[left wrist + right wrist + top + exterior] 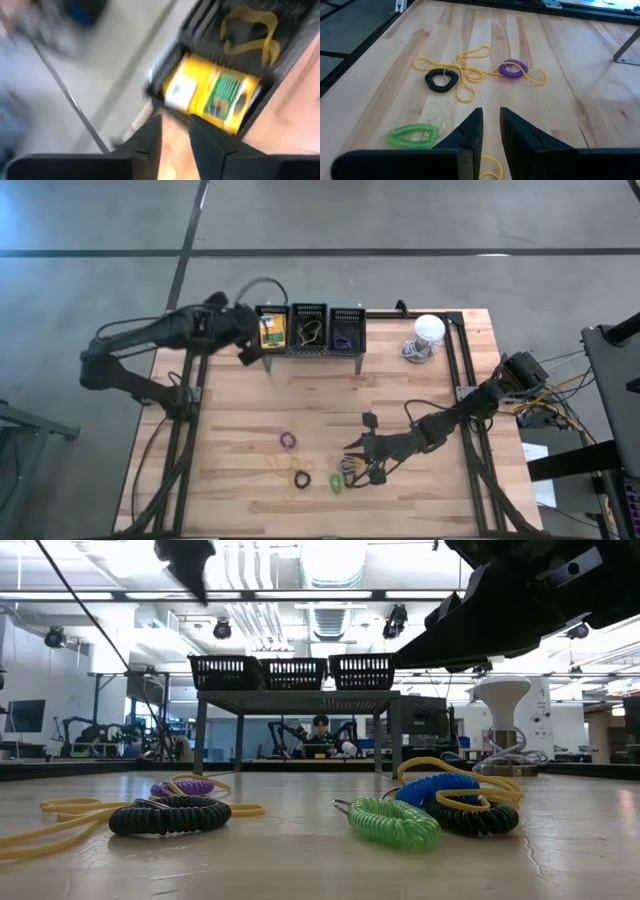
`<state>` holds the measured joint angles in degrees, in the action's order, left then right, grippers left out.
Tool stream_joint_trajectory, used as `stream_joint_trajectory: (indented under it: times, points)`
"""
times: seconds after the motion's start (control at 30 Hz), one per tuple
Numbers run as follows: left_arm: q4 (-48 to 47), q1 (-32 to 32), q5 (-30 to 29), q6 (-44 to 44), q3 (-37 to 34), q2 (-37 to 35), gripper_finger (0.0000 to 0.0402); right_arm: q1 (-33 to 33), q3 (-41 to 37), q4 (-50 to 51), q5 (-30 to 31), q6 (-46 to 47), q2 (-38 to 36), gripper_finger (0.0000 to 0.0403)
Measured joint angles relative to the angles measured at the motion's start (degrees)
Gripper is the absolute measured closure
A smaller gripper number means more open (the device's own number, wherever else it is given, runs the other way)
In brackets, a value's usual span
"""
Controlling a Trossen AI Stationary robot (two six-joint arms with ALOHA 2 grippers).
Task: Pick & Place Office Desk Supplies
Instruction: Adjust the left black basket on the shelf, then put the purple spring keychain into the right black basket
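A yellow-and-green crayon box [212, 95] lies in the left black bin [272, 313] on the grey shelf. Yellow bands [247, 30] sit in the middle bin. My left gripper [175, 120] hovers partly open and empty just left of that left bin [245, 357]. On the table lie a green coil [412, 136], a black coil [441, 80], a purple coil [513, 69] and looped yellow bands [470, 65]. My right gripper [491, 112] is slightly open and empty, hanging low over a small pile of a blue coil [435, 788], a black coil and a yellow band, beside the green coil [335, 483].
Three black bins stand in a row on the shelf [310, 352] at the table's far edge; the right one [347, 330] holds a purple item. A white bulb-like object [428, 330] stands right of the shelf. Black rails [455, 380] run along both table sides. A person sits far behind [320, 730].
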<state>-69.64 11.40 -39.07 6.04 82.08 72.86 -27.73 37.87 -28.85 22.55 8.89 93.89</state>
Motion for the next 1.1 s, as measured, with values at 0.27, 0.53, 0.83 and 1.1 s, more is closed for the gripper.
stream_joint_trajectory:
  times: [0.27, 0.53, 0.83, 1.1]
  points:
    - [-0.21, 13.31, 9.10, 6.37, -9.36, 0.10, 0.0391, 0.02, -0.02, -0.08, 0.00, 0.15, 0.00, 0.0341]
    - [11.44, 17.70, 16.93, 3.42, -15.39, 0.11, 0.0397, 0.02, -0.04, -0.10, 0.00, -0.05, 0.00, 0.0342]
    - [16.92, 17.73, 22.47, 4.27, -15.70, 0.11, 0.0398, 0.02, -0.04, -0.10, 0.00, -0.01, 0.00, 0.0344]
    - [7.29, 16.88, 19.60, 4.53, -9.25, -0.88, 0.0398, 0.02, -0.04, -0.08, 0.00, 0.10, 0.00, 0.0339]
